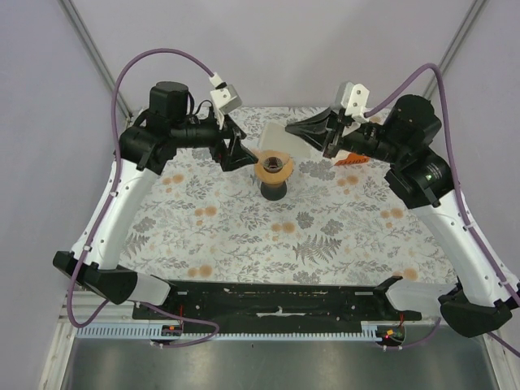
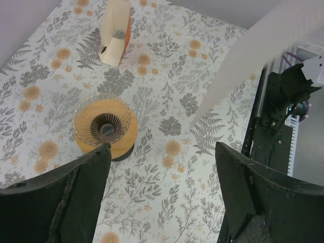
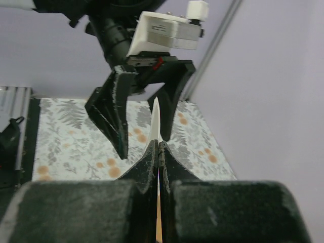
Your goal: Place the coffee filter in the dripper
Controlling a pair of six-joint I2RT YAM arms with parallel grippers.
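Note:
The dripper (image 1: 274, 166) is an orange-brown funnel with a dark centre hole, sitting on a dark base at the table's middle back. It also shows in the left wrist view (image 2: 105, 126). My right gripper (image 1: 292, 128) is shut on the white coffee filter (image 1: 276, 136) and holds it in the air just behind and right of the dripper. In the right wrist view the filter (image 3: 156, 124) stands edge-on between the shut fingers of the right gripper (image 3: 159, 144). My left gripper (image 1: 237, 153) is open and empty, just left of the dripper, and in its own view (image 2: 162, 152) nothing lies between the fingers.
The orange-and-white box (image 2: 115, 33) stands on the floral cloth beyond the dripper, partly hidden by the right arm in the top view (image 1: 349, 160). The two grippers are close to each other above the dripper. Purple walls close the back and sides.

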